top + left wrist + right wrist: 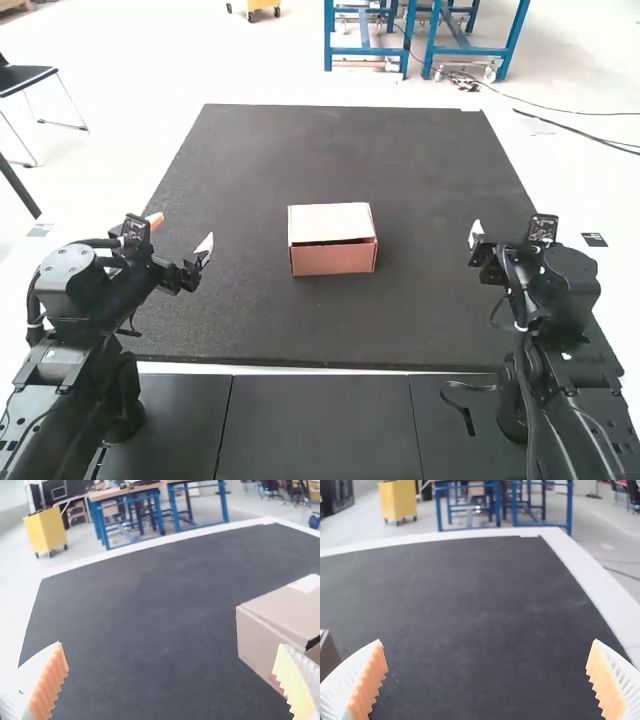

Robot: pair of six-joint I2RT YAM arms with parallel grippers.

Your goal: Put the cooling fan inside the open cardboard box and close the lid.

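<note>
Cardboard box [332, 238] sitting mid black mat [250, 170], lid lying shut. Left gripper [181, 232] hanging near-left, right gripper [485, 652] near-right, both splayed wide, carrying nothing. Box likely handling light, thin walls denting; opposite side walls looking safest hold.

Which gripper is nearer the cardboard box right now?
Left, slightly. The left gripper is open to the left of the cardboard box; the right gripper is open, a bit farther off to its right.

The cardboard box [332, 240] (its lid down) stands as the obstacle; bare mat [430, 170] runs left, right, before and behind it.
</note>
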